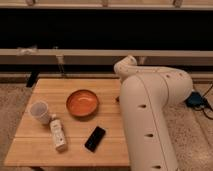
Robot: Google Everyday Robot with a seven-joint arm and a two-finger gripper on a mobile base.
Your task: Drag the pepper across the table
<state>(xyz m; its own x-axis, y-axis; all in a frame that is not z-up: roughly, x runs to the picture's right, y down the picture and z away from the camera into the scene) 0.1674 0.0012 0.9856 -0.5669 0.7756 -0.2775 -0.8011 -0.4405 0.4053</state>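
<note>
The light wooden table (55,90) fills the left and middle of the camera view. My big white arm (150,115) reaches down over the table's right side and covers it. My gripper (119,99) is down at the arm's left edge, just right of the orange bowl. Only a dark sliver of it shows. The pepper is hidden behind the arm.
An orange bowl (82,103) sits mid-table. A white cup (39,111) stands at the left, with a white bottle (58,134) lying in front of it. A flat black object (95,138) lies near the front edge. A dark wall with rails runs behind.
</note>
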